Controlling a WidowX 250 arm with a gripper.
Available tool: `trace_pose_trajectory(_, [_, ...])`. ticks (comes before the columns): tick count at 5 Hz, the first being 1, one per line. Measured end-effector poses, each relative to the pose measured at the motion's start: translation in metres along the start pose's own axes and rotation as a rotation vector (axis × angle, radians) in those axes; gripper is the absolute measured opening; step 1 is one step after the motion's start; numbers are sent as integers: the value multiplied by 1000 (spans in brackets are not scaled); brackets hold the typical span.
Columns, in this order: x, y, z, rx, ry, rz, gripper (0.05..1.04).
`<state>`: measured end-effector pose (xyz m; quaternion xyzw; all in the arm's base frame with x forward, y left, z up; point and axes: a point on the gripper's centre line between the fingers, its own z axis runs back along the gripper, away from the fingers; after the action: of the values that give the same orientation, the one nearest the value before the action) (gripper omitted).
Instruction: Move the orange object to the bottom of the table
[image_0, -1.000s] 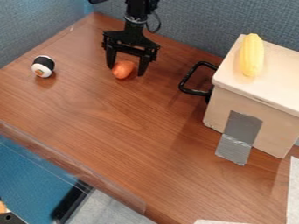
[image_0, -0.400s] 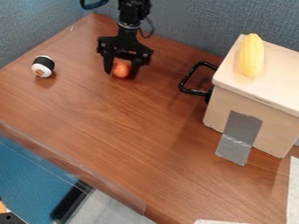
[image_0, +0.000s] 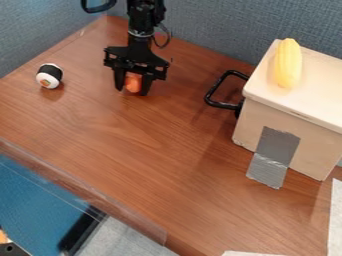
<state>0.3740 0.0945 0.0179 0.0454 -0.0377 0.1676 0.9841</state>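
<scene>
Arm (image_0: 141, 17): matte black, jointed, narrow segments; pale grey ring (image_0: 140, 34) low on it. Thin black cable (image_0: 168, 37) bowing out alongside. Thicker black loop (image_0: 98, 9) higher up (cable or tubing, can't tell). Black two-finger gripper (image_0: 132, 92): broad, notched crosspiece, knobbly ends, straight dark fingers (image_0: 120, 80).

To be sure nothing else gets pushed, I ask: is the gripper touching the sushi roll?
Apart. The camera view shows wood-grained tabletop between the gripper and the sushi roll, which lies further left in the picture.
</scene>
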Motion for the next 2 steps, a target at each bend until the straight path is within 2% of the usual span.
trace_pose_trajectory(2, [-45,27,36,-56,-50,-64,603])
